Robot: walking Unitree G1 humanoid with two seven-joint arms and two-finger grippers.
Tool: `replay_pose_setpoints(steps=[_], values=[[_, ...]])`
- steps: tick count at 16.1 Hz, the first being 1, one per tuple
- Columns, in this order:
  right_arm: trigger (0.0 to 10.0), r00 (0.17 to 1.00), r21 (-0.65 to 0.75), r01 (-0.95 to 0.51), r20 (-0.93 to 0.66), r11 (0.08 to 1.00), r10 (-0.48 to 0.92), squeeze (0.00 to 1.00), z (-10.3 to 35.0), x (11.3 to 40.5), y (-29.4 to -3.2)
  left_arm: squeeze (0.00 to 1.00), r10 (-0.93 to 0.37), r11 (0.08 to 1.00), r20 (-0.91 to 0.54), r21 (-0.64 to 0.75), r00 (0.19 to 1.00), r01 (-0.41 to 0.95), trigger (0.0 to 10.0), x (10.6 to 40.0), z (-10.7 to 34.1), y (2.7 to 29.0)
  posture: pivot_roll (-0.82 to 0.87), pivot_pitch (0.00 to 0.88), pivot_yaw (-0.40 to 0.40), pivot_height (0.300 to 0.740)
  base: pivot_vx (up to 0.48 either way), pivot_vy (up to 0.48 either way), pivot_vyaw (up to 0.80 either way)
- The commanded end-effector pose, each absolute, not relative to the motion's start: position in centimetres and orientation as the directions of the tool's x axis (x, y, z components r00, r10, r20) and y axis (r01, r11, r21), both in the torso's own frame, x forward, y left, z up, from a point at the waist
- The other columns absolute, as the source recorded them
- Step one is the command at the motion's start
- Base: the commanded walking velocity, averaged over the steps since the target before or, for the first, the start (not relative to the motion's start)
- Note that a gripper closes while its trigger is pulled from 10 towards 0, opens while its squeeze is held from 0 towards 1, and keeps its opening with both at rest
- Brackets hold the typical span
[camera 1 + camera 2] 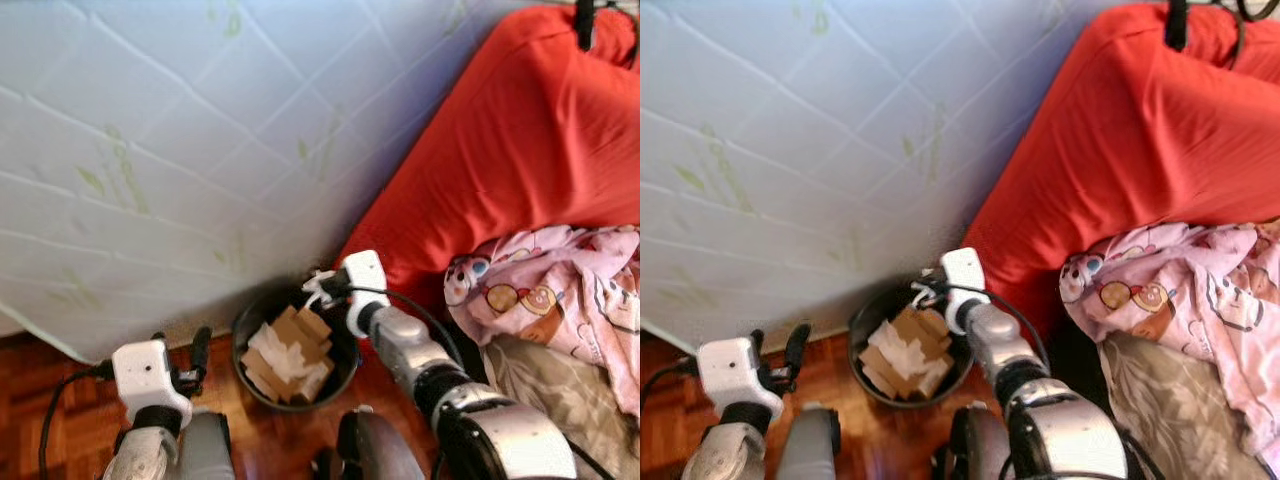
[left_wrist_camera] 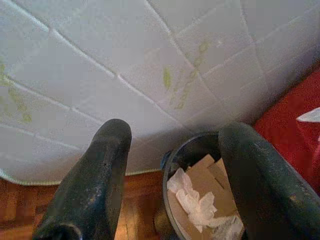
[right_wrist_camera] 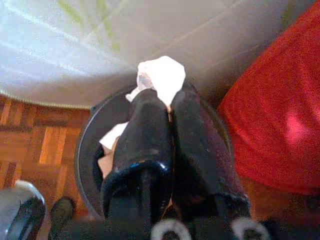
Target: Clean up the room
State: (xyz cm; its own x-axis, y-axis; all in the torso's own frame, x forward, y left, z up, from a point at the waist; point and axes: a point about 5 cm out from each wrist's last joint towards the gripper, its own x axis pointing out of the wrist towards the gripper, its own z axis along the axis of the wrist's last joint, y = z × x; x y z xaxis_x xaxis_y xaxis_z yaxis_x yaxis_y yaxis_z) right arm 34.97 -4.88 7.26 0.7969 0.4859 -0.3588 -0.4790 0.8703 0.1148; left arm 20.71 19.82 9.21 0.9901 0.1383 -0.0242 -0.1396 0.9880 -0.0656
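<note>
Nearly done w/ this piece: right gripper (image 3: 169, 107) pinched shut on crumpled white tissue (image 3: 161, 77), directly above round black wastebasket (image 1: 252, 318) w/ cardboard scraps (image 1: 300, 335); release pending. Left gripper (image 2: 175, 165) wide open, empty.

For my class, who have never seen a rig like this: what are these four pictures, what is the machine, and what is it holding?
A humanoid robot is tidying a room. Two pictures come from its head, looking down; two come from cameras on its wrists. Its right hand, black fingers shut, holds a crumpled white tissue over a round black waste bin of cardboard scraps and tissues on the wooden floor. Its left hand hangs open beside the bin. Behind stand a pale quilted mattress and a red cushion, with a pink patterned cloth nearby.
</note>
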Motion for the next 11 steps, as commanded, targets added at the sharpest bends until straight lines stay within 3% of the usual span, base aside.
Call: replay_pose_setpoints(steps=[1,5,6,11], values=[[10.0,0.783,0.098,-0.478,-0.402,0.873,0.474,0.0,6.6,34.6,-4.9,0.0,0.133,0.988,-0.031,-0.071,0.991,-0.135,10.0,20.1,9.5,18.9,0.28,0.323,-0.237,0.631,0.0,0.0,0.0],[10.0,0.779,0.088,-0.479,-0.416,0.873,0.469,0.01,6.3,34.4,-4.6,0.0,0.153,0.984,-0.039,-0.081,0.987,-0.156,10.0,18.5,10.3,18.4,0.27,0.377,-0.26,0.631,0.0,0.0,0.0],[10.0,0.775,0.088,-0.484,-0.42,0.871,0.473,1.0,6.2,34.3,-4.5,0.0,0.161,0.983,-0.042,-0.082,0.986,-0.164,10.0,18.3,10.6,18.3,0.27,0.382,-0.261,0.631,0.0,0.0,0.0],[10.0,0.772,0.102,-0.482,-0.421,0.87,0.477,1.0,5.9,34.0,-4.4,0.0,0.167,0.982,-0.054,-0.077,0.985,-0.171,10.0,17.8,11.0,18.1,0.27,0.403,-0.268,0.631,0.0,0.0,0.0]])
